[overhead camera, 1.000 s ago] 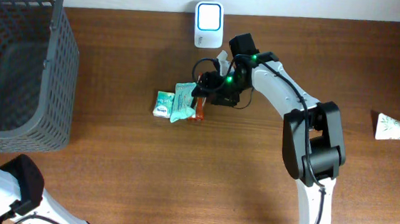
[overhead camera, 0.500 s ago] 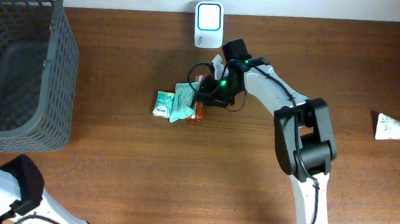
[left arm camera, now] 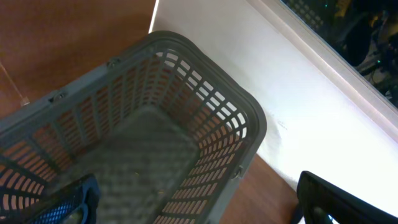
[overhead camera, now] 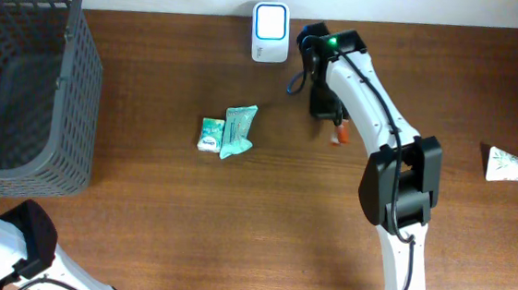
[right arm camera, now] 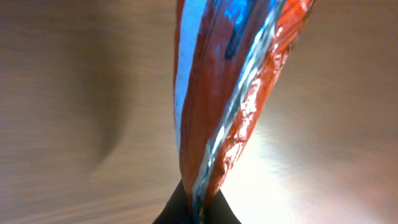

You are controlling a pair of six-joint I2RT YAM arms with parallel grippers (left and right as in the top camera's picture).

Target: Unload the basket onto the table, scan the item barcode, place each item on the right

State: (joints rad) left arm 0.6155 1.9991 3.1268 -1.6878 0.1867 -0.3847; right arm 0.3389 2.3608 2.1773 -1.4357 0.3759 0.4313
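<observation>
My right gripper (right arm camera: pixel 198 200) is shut on the bottom edge of a red-orange, blue and silver foil packet (right arm camera: pixel 217 93), which stands up out of the jaws over the brown table. From above, the right gripper (overhead camera: pixel 325 106) is right of the white barcode scanner (overhead camera: pixel 270 32), and the packet (overhead camera: pixel 339 134) pokes out below it. My left gripper (left arm camera: pixel 196 211) is wide open over the grey basket (left arm camera: pixel 186 81) with nothing between its fingers.
Two teal packets (overhead camera: pixel 228 131) lie left of centre on the table. The grey basket (overhead camera: pixel 23 80) fills the far left. A white and green tube (overhead camera: pixel 517 166) lies at the right edge. The left arm's base (overhead camera: pixel 20 237) sits at the bottom left.
My right gripper closed on the red-orange packet beside the teal packets, then lifted it away to the right and back, to beside the scanner. The left gripper stayed open.
</observation>
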